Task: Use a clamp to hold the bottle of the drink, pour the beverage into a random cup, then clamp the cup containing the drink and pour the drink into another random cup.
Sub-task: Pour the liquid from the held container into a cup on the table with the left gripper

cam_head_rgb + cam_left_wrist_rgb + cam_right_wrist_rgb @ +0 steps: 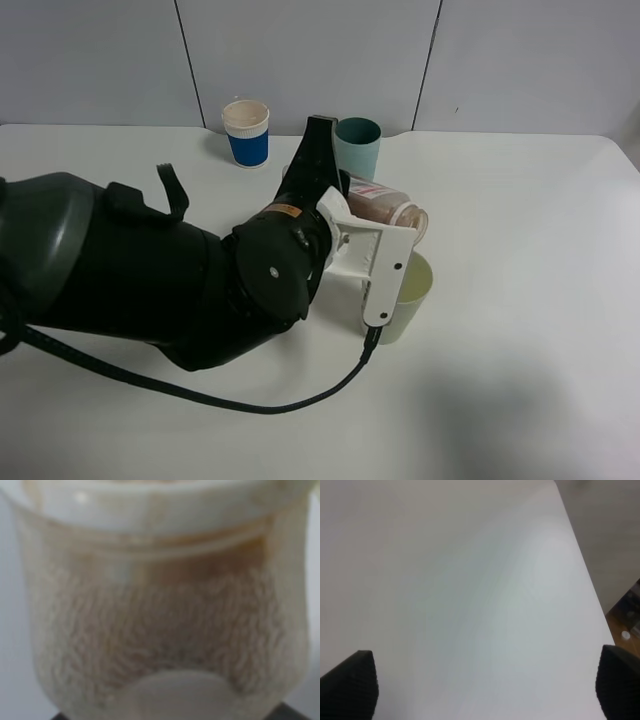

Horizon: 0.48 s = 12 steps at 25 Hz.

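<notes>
The bottle [385,205] is being pinched by the left end effector [372,225], with the black jaws pressed against its sides. It is being held tipped almost onto its side above the counter [520,300]. Its wide mouth is being pointed down and to the right, over the open rim of the pale yellow-green tumbler [405,300]. Brown, foamy beverage [165,625] is being shown inside the bottle in the left wrist view, where nearly the whole frame is being filled by the blurred container. Whether any liquid is being passed into the yellow-green tumbler cannot be told.

That tumbler is being shown upright on the counter, just below the bottle's mouth and partly hidden by the white wrist bracket. The teal tumbler [357,147] is being shown upright farther back, just behind the bottle. A blue-banded white paper cup [246,132] is being shown near it, to its left. A black cable [250,405] is being trailed across the counter from the bracket toward the bulky black left arm [150,270].

The right end effector [485,685] is being held spread wide above bare counter. Its black fingertips [350,685] are being shown at opposite edges of the right wrist view, with nothing pinched between them.
</notes>
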Tool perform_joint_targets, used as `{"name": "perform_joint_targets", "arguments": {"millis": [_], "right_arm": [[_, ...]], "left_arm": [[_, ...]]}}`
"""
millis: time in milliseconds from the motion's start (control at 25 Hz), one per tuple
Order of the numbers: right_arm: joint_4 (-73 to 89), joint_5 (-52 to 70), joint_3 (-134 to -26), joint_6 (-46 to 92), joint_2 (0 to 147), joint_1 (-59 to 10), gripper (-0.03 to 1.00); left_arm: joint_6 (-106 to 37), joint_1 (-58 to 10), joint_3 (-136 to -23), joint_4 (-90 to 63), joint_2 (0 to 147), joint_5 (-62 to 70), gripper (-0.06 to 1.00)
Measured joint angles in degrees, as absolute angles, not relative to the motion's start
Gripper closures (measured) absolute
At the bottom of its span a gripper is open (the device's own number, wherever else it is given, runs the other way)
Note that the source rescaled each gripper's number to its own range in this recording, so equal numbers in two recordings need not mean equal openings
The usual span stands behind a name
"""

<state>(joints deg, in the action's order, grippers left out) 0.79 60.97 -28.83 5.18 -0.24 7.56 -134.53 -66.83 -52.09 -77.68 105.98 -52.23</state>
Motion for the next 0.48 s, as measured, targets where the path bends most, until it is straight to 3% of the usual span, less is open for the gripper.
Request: {"name": "perform_joint_targets", "arguments": {"millis": [480], "right_arm": [[0.8,61.0,-28.8,5.2,-0.2,7.6,0.37]], "left_arm": [[-134.5,-63.5,-52.1,-75.8,106.1,-51.0,0.94]]}}
